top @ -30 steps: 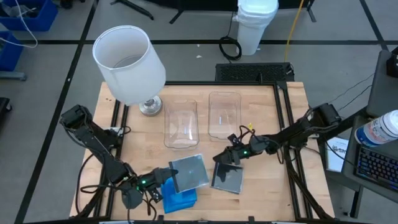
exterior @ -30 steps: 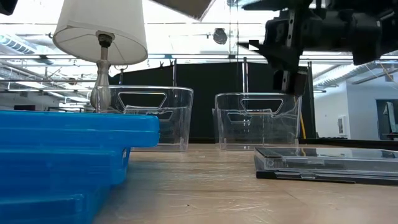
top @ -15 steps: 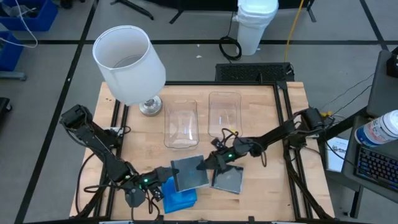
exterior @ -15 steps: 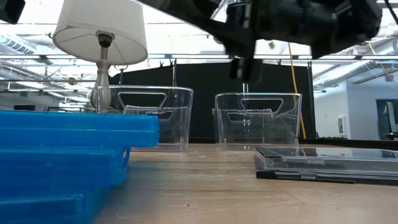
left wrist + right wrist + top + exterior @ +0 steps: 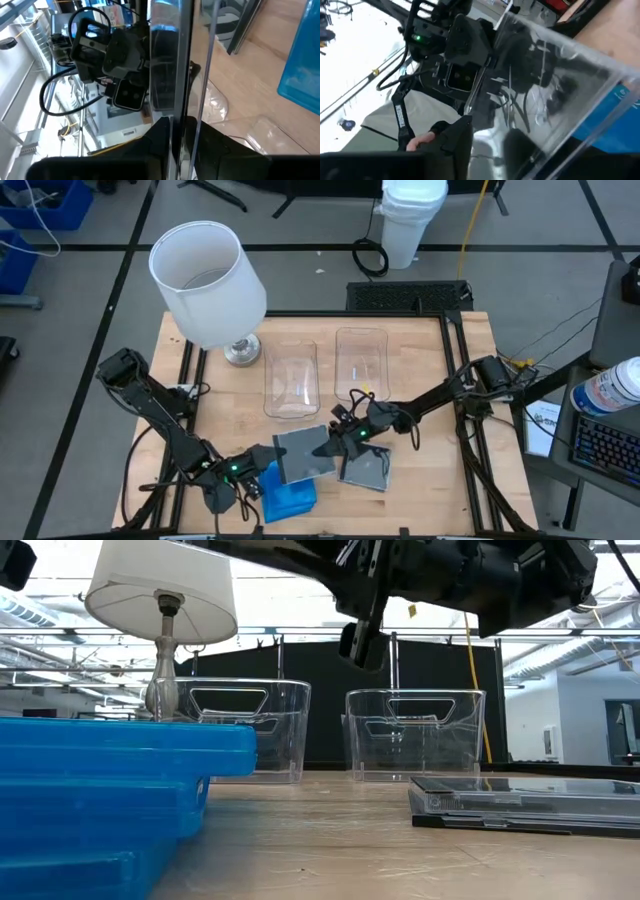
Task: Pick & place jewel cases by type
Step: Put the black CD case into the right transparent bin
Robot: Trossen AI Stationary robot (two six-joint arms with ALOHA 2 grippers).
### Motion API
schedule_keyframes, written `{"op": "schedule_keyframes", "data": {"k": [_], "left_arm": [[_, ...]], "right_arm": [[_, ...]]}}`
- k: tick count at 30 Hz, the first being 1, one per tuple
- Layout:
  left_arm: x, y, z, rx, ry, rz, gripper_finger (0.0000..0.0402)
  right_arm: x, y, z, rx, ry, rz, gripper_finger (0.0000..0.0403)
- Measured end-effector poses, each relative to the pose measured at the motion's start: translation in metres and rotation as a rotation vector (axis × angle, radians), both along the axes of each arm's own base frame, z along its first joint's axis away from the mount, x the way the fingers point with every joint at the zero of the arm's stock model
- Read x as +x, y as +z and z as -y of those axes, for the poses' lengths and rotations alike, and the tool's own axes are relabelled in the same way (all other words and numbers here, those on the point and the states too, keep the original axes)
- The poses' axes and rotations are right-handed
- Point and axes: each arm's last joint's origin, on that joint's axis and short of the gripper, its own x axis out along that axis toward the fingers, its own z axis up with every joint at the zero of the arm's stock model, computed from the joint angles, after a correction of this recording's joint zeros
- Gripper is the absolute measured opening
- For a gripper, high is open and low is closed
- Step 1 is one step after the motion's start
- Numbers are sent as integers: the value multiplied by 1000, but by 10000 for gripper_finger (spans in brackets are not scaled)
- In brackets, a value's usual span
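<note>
The grey case [image 5: 303, 453] hangs in the air above the near middle of the table [image 5: 440, 365], flat side up, pinched at one edge by the left gripper [image 5: 262, 460] while the right gripper closes on the opposite edge. This looks like a handover between arms, probably so the right arm can carry it toward the tubs [image 5: 290, 380] behind. A second grey case [image 5: 368, 470] lies on the table just beside it; blue cases [image 5: 288, 500] sit stacked below the left gripper. The high view shows both grippers meeting the case; each wrist view shows its own fingers astride a case edge with the other gripper beyond. The low view misses the held case, showing the right arm overhead, the blue stack, the tubs, the second grey case and the lamp [image 5: 163, 600].
</note>
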Motion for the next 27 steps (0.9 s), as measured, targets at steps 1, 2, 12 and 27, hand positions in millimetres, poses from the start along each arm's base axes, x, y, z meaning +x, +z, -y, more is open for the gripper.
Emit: {"op": "schedule_keyframes", "data": {"k": [1, 2, 12, 27], "left_arm": [[0, 0, 0, 1, 0, -1, 68], [0, 0, 0, 1, 1, -1, 63], [0, 0, 0, 13, 3, 0, 65], [-13, 5, 4, 124, 205, 145, 230]], "right_arm": [[0, 0, 0, -6, 13, 2, 128], [0, 0, 0, -7, 18, 1, 116], [0, -1, -1, -37, 19, 10, 14], [-1, 3, 0, -151, 9, 107, 10]]}}
